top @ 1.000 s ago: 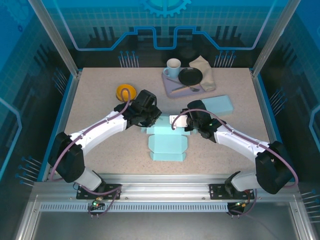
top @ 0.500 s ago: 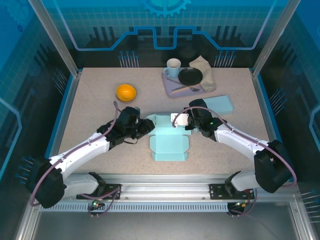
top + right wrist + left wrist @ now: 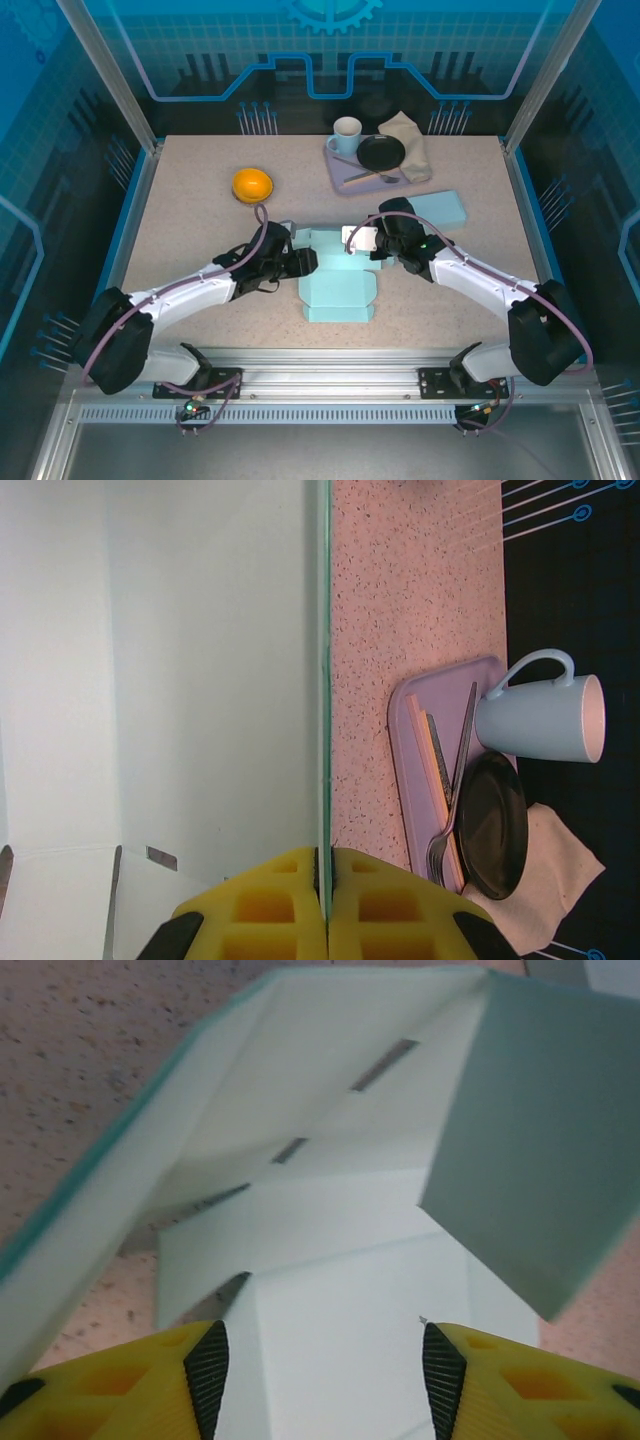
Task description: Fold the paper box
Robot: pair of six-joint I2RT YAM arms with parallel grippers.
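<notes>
**A:** Claw status?

**B:** My right gripper (image 3: 325, 858) is pinched tight on a thin panel of the paper box (image 3: 338, 288). In the right wrist view the panel edge runs straight into the seam between my yellow fingers (image 3: 265, 908). My left gripper (image 3: 322, 1365) is spread, with both black pads (image 3: 208, 1372) well apart and nothing clamped.

**A:** Where's the box?

**B:** Middle of the table (image 3: 190, 225), toward the near edge, between my two claws. It's part folded. The near section lies flat and the far section is raised. My left claw sits at its left side and my right claw at the far right corner.

**A:** What does the left wrist see?

**B:** The inside of the box. There's a slanted wall on the left, slots in the back panel, and a flap tilted in on the right. The floor panel lies between my fingers. I can't tell whether the pads touch it.

**A:** Anything else on the table?

**B:** An orange round thing (image 3: 252, 185) sits far left, well apart from the box. A lavender tray (image 3: 338, 172) at the far side holds a black plate (image 3: 381, 152) and a fork (image 3: 445, 830), with a mug (image 3: 346, 133) at its far left corner. A cloth (image 3: 414, 140) lies on the tray's right side. A flat blue carton (image 3: 438, 210) lies just right of my right claw.
</notes>
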